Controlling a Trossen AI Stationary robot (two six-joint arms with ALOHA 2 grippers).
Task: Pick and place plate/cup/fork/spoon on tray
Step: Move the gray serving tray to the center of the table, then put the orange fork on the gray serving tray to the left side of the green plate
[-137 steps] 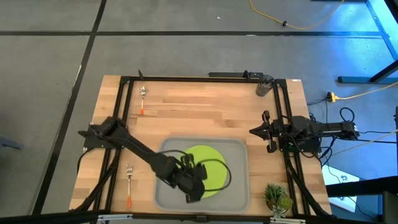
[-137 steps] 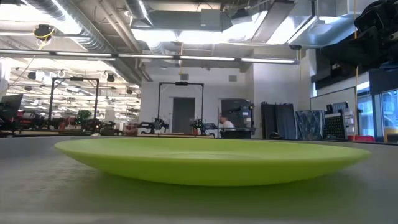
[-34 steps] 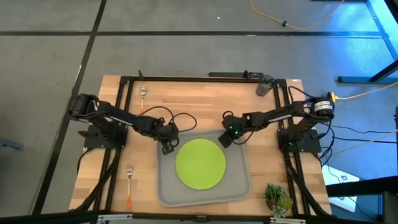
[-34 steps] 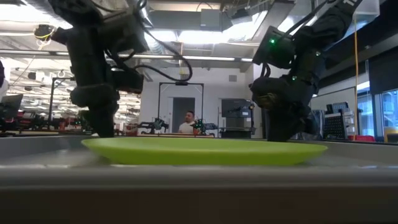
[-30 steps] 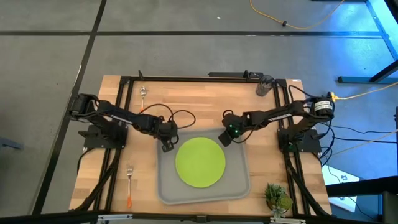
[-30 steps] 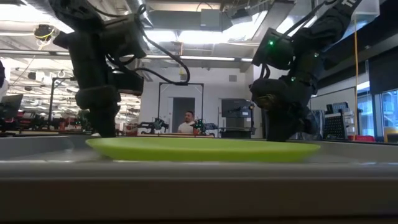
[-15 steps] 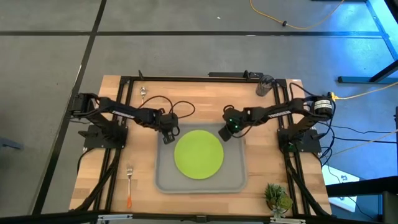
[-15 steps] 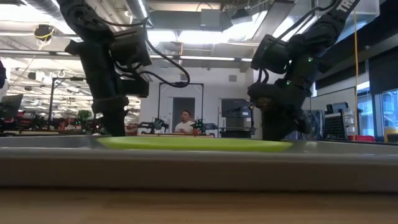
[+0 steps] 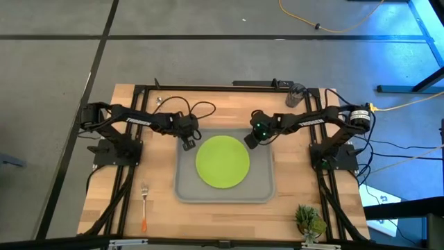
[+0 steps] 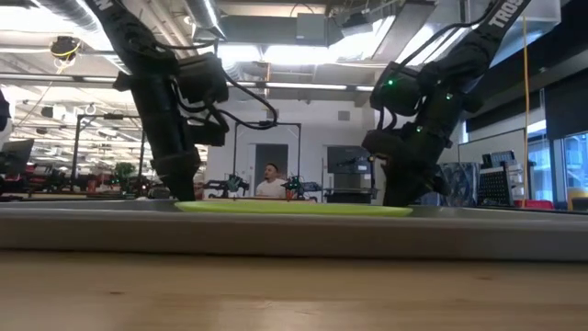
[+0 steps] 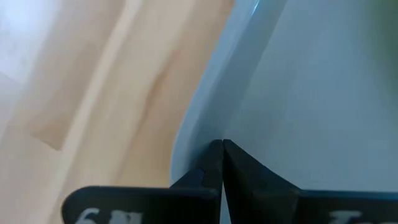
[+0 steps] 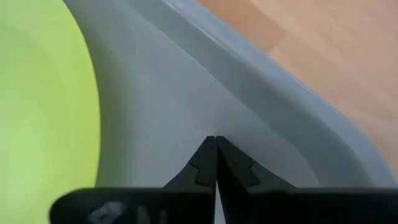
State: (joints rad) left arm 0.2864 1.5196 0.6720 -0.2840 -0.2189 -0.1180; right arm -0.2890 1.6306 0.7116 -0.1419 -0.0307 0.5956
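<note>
The light-grey tray (image 9: pixel 263 187) lies flat on the wooden table with the lime-green plate (image 9: pixel 222 162) resting in its middle. My left gripper (image 9: pixel 187 144) is shut, its tips down at the tray's far left corner. My right gripper (image 9: pixel 250 141) is shut, its tips down at the far right corner. The fork (image 9: pixel 143 203) lies on the table left of the tray. The spoon's head (image 9: pixel 159 101) shows at the far left; my left arm hides its handle. The dark cup (image 9: pixel 295 94) stands at the far right. My left gripper presses its shut fingertips (image 11: pixel 214 158) down on the tray's far left corner, just inside the rim (image 11: pixel 239 134), slanting down from the far left. The tray lies flat on the table. My right gripper presses its shut fingertips (image 12: pixel 208 155) down on the tray's floor at the far right corner (image 12: pixel 205 124), beside the rim, slanting down from the far right. The plate's edge (image 12: pixel 43 106) lies close by, untouched.
Black frame rails run along the table's left, right and far sides. A small potted plant (image 9: pixel 309 221) stands at the near right corner. In the low view a person shows in the room far behind the table.
Both grippers, still shut, have gone toward the table's far edge, and the tray has slid along the table with them. The plate has ridden along flat on the tray.
</note>
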